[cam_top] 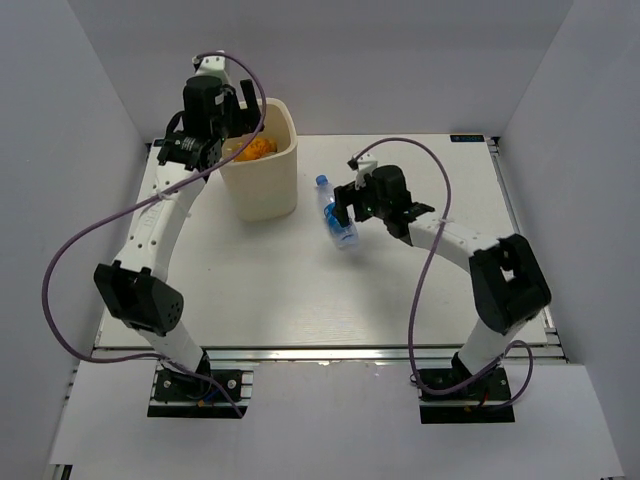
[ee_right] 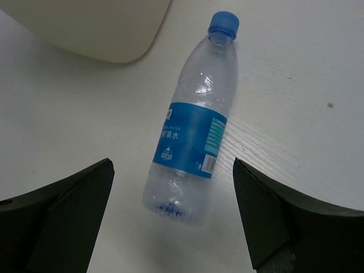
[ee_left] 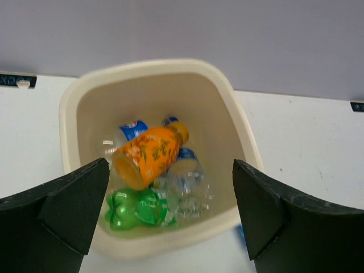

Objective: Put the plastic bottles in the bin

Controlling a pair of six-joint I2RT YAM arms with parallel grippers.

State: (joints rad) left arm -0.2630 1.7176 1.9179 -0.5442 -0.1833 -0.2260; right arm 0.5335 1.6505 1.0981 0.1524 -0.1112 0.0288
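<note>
Right pincer (ee_right: 172, 165) wide open, empty, over clear blue-capped bottle (ee_right: 193, 136). Bottle lies flat mid surface (cam_top: 300, 300), cap toward far edge. Straddle labelled middle, lower, close across width. Left pincer (ee_left: 170, 170) wide open, empty, above bin (ee_left: 153, 65) near far-left corner; orange bottle (ee_left: 149, 153) inside.

Plain grey-white walls (cam_top: 400, 60) are closing in on three sides, a white table (cam_top: 300, 300) is sitting between them, and soft even light is falling across it.

Glossy clear plastic bottle (ee_right: 196, 131); smooth cream plastic bin (ee_left: 153, 65); matt white table (ee_right: 296, 114), perhaps faintly wood-grained.
</note>
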